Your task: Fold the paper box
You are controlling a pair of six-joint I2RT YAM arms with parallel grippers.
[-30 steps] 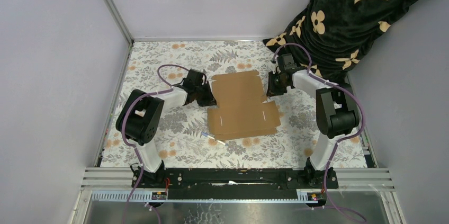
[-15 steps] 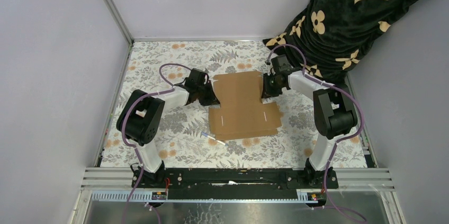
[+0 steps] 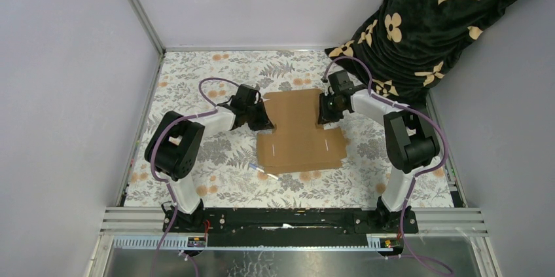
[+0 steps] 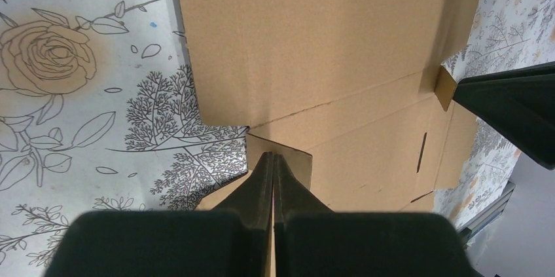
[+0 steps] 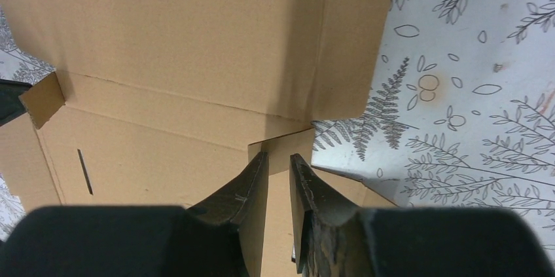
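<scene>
While both arms reached in from the sides, the counter (image 3: 196, 74) with its floral cover carried everything. A dark cloth (image 3: 445, 21) with tan flower marks was bunched at the far right corner, hanging over the counter edge.

The paper box (image 3: 298, 129) lay mid-counter as a flat brown sheet: narrower panel on the far side, wider panel with two slits on the near side. Creases were visible, and the main panels were down flat.

The left arm (image 3: 177, 146) angled in to the sheet's left notch and the right arm (image 3: 409, 139) to its right notch.

The left end effector (image 4: 272, 159) was closed tight, tips against a small raised tab where the two panels meet. I couldn't tell if the tab was actually pinched.

The right end effector (image 5: 278, 159) was slightly open, with a narrow gap between the fingers, tips at the matching tab on the other side. Cardboard showed through the gap, but no clear clamp on it.

A small white stick (image 3: 263, 171) lay on the counter just at the box's near-left corner.
</scene>
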